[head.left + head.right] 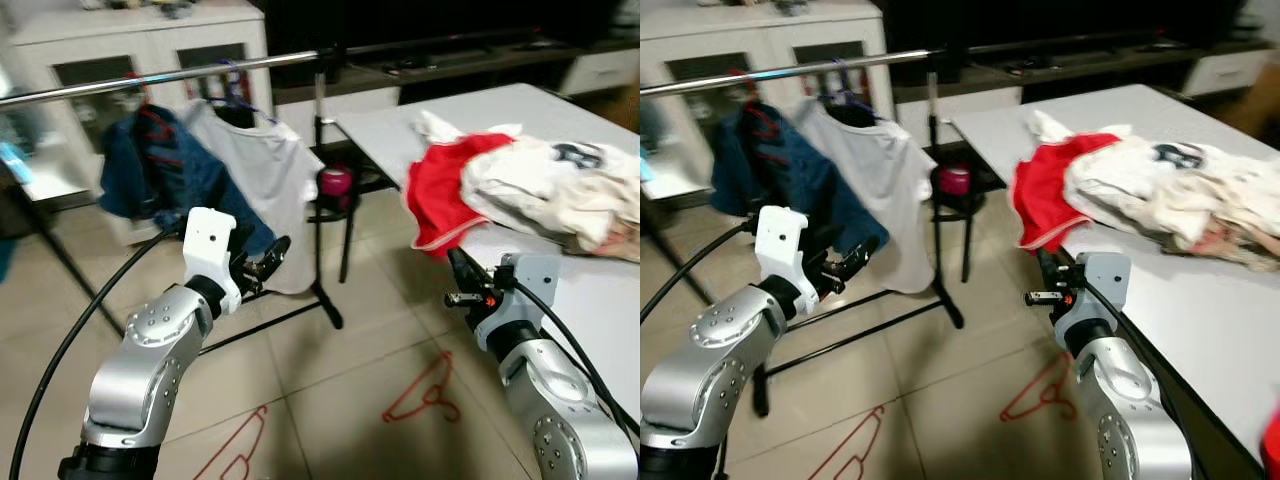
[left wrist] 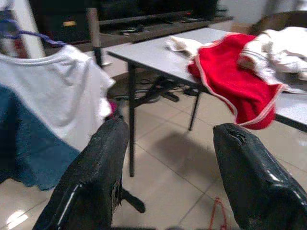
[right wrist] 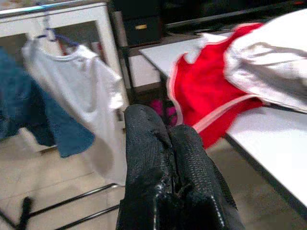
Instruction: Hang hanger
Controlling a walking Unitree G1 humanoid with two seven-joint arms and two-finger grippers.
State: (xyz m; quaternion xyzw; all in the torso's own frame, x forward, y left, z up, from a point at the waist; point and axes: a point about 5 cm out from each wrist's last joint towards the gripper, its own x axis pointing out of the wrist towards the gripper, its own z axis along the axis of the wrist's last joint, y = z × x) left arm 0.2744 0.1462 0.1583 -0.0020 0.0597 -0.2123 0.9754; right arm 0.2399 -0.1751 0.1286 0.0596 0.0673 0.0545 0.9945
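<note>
Pale tiled floor (image 1: 330, 390) is carrying two thin red wire hangers (image 1: 425, 392) at lower centre; left hand (image 1: 262, 262) is spread, right hand (image 3: 170, 143) pressed together; white table (image 1: 600, 300) is filling the right.

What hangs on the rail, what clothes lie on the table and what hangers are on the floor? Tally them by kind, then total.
Garments on the rail: 2, a blue jacket and a white shirt.
Red hangers on the floor: 2.
Red garment on the table: 1.
White clothes pile on the table: 1.
Total: 6
</note>
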